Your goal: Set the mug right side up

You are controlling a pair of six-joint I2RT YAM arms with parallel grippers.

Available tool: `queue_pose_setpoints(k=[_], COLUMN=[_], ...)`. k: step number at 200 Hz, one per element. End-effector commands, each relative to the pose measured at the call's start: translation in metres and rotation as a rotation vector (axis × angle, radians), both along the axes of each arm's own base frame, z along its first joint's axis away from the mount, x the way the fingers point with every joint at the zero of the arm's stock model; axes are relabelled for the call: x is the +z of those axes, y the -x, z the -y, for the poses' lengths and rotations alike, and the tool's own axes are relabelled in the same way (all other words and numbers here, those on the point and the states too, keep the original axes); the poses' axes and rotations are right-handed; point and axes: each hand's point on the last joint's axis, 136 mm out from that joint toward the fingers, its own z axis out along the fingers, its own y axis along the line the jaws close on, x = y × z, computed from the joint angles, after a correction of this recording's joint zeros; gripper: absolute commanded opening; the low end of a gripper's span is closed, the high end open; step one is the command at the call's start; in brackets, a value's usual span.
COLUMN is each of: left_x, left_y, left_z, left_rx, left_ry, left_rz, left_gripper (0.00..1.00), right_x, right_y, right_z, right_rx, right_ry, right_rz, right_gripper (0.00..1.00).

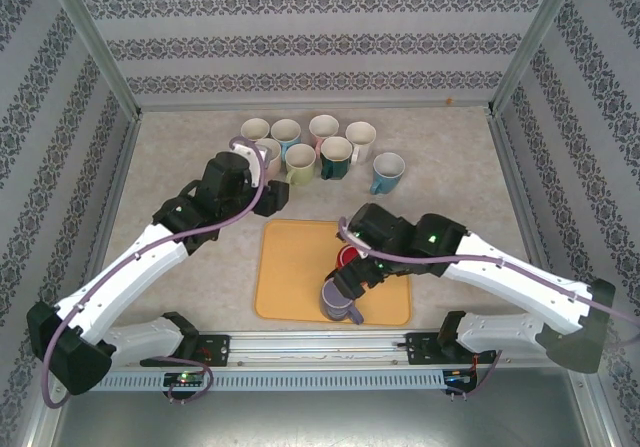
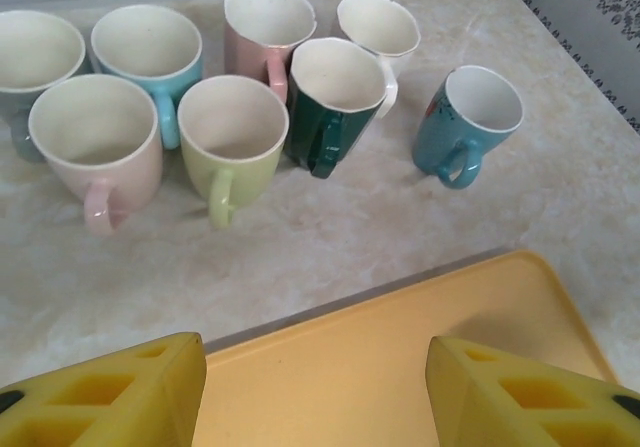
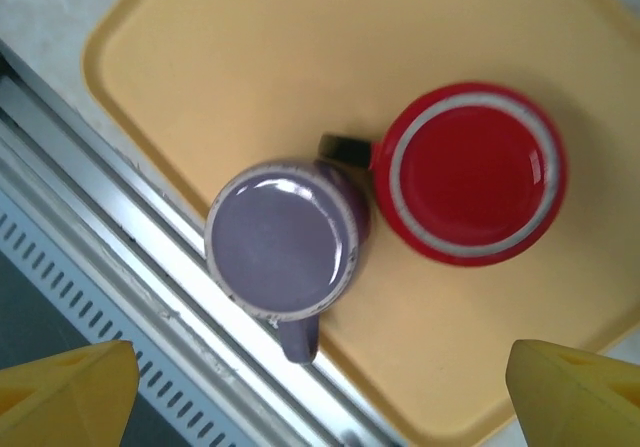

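Found a glossy purple ceramic mug (image 3: 283,239) upside down on a flat orange-yellow plastic tray (image 3: 250,57), close to the tray's near edge, flat base up and stubby handle toward the grooved metal rail (image 3: 120,257) along the front of the marbled beige desk (image 1: 460,177). Found a red ceramic mug (image 3: 468,172) just beside it on the same tray, likewise inverted, with a pale ring around its base. Spotted a small dark part between the two and could not tell whether they touched. Noted the right claw (image 3: 320,397) hanging above this pair, yellow fingertips (image 3: 60,392) spread wide to either side, gripping nothing. Noted the left claw (image 2: 320,392) parted as well, empty, high over the far edge of the tray and facing the back of the desk. Counted eight upright mugs bunched there, well apart from the purple one. In the back row saw a grey-green mug (image 2: 30,57), a light blue mug (image 2: 150,47), a pink mug (image 2: 270,22) and a white mug (image 2: 378,27). In front of those saw a pale pink mug (image 2: 95,132), a yellow-green mug (image 2: 232,127), a dark green mug (image 2: 335,87) and, off to the right, a teal mug (image 2: 470,117).
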Motion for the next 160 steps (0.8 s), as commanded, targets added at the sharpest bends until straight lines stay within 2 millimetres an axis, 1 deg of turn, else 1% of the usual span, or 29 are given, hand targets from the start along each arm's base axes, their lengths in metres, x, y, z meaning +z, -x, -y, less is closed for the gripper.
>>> queue_pose_setpoints(k=[1, 25, 49, 63, 101, 135, 160], left_x=[-0.011, -0.011, -0.010, -0.008, -0.003, -0.002, -0.003], left_y=[0.002, 0.002, 0.003, 0.004, 0.007, 0.008, 0.007], left_z=[-0.006, -0.005, -0.004, -0.005, -0.010, -0.012, -0.011], left_rx=[-0.004, -0.012, -0.022, -0.022, -0.012, -0.006, -0.007], left_ry=[-0.008, -0.001, 0.006, 0.009, 0.005, 0.001, 0.003], left_rz=[0.012, 0.020, 0.025, 0.033, 0.059, 0.070, 0.066], left_gripper=[0.61, 0.61, 0.61, 0.61, 0.61, 0.62, 0.62], right_x=[-0.013, -0.036, -0.058, -0.070, -0.093, -0.107, -0.117], right_y=[0.013, 0.029, 0.035, 0.033, 0.025, 0.025, 0.021], right_z=[0.002, -0.011, -0.014, -0.014, -0.009, -0.021, -0.024], right_rx=[-0.087, -0.100, -0.107, -0.114, -0.140, -0.123, -0.113], right_ry=[0.057, 0.082, 0.153, 0.195, 0.269, 0.262, 0.286], right_rz=[-0.033, -0.071, -0.086, -0.077, -0.067, -0.095, -0.099], right_gripper=[0.95, 0.96, 0.97, 0.97, 0.98, 0.98, 0.98])
